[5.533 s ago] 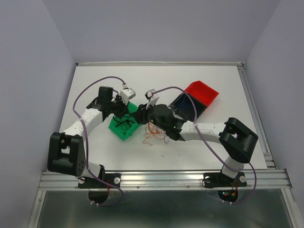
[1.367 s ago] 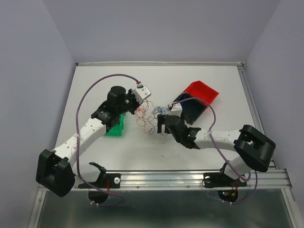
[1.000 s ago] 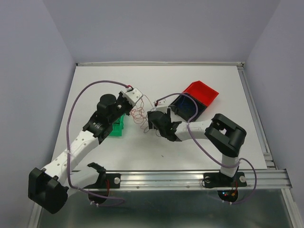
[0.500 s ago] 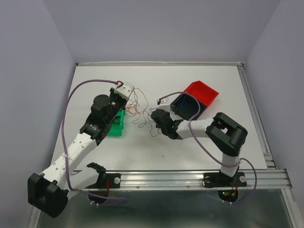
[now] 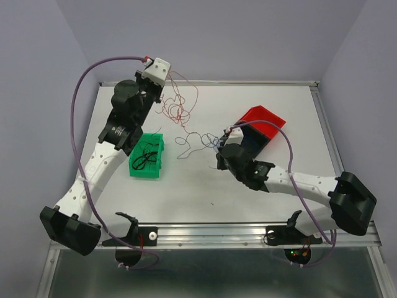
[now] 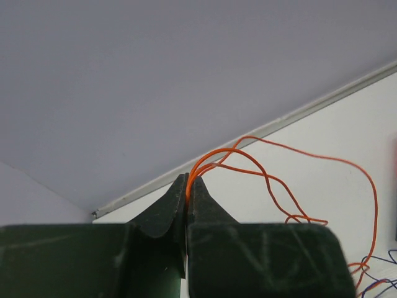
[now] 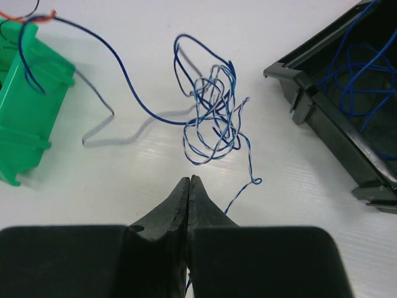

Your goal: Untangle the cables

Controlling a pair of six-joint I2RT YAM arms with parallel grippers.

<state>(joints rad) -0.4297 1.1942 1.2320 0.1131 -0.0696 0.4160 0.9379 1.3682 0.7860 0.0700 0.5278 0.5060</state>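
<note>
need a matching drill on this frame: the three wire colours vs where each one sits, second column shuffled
1. thin curly red wire
2. tangled thin blue wire clump
3. thin curly black wire

A. inside the green plastic bin
B. pinched in the shut left gripper, raised off the surface
C. lying on the white table

Pairs: 1-B, 2-C, 3-A

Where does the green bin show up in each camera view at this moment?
Top external: the green bin sits left of centre on the table, below the left arm.
Left wrist: not in it.
Right wrist: the green bin is at the left edge, partly cut off.
Shared landmark: the blue wire tangle, to the bin's right in both views.
</note>
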